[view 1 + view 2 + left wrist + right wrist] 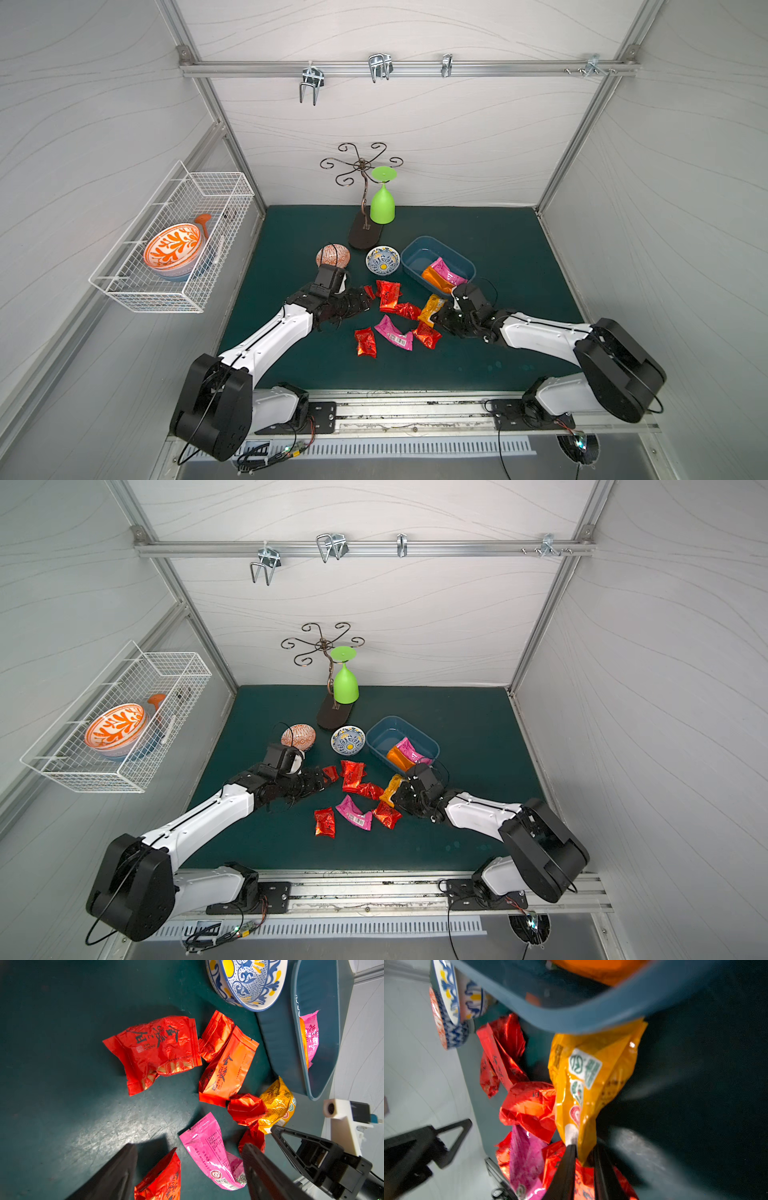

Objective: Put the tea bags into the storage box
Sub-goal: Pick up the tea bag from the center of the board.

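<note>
Now: right claw pinches yellow tea bag by its end, just outside storage box rim. Lift clear of the rim first; the thin pinch may slip. Left claw gapes, empty.

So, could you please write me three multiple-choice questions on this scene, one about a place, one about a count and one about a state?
1. Where does the blue-and-yellow patterned ceramic bowl stand? A. On the dark green mat beside the shallow dark blue plastic tub. B. Inside that tub. C. In a white wire basket.
2. How many foil sachets lie in the tub? A. None. B. Two. C. Five.
3. What is the right gripper doing? A. Open above bare mat. B. Shut on a green goblet. C. Shut on a yellow foil sachet.
Answers: 1 A, it sits on the mat next to the tub; 2 B, one orange sachet and one magenta-pink sachet; 3 C, its fingers pinch the sachet's end.
</note>
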You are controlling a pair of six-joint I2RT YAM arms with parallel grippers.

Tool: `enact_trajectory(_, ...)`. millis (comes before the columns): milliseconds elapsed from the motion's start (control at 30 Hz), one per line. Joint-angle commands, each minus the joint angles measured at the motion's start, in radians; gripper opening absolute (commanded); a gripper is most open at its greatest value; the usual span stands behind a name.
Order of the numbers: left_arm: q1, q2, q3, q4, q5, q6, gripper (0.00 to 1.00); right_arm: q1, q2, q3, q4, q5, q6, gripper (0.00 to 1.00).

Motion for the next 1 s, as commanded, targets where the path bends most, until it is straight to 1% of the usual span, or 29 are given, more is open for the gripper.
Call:
enact_trajectory(0, -0.003, -0.016, 0.015, 0.012, -0.011, 0.008, 0.84, 0.008, 0.014, 0.018, 0.028, 0.025, 0.006, 0.04)
enact_trajectory(33, -0.005, -0.016, 0.015, 0.013, -0.011, 0.008, 0.84, 0.008, 0.011, 0.019, 0.025, 0.025, 0.006, 0.01)
enact_trajectory(67, -0.003, -0.017, 0.014, 0.013, -0.011, 0.01, 0.84, 0.008, 0.006, 0.018, 0.021, 0.025, 0.006, 0.0)
enact_trajectory(333, -0.003, -0.021, 0.019, 0.011, -0.011, 0.01, 0.84, 0.02, -0.093, 0.015, -0.046, -0.007, -0.025, 0.0)
enact_trajectory(500, -0.004, -0.023, 0.018, 0.014, -0.01, 0.009, 0.84, 0.041, -0.152, 0.053, -0.186, -0.067, -0.118, 0.0)
enact_trajectory(700, -0.003, -0.026, 0.014, 0.015, -0.008, 0.006, 0.84, 0.072, -0.19, 0.11, -0.376, -0.1, -0.331, 0.0)
enact_trajectory(833, -0.003, -0.024, 0.014, 0.013, -0.009, 0.008, 0.84, 0.07, -0.21, 0.198, -0.517, -0.126, -0.494, 0.0)
enact_trajectory(933, -0.003, -0.014, 0.022, 0.013, -0.005, 0.009, 0.84, 0.07, -0.21, 0.282, -0.568, -0.162, -0.645, 0.0)
enact_trajectory(967, -0.005, -0.009, 0.026, 0.013, -0.002, 0.01, 0.84, 0.069, -0.204, 0.317, -0.597, -0.138, -0.701, 0.0)
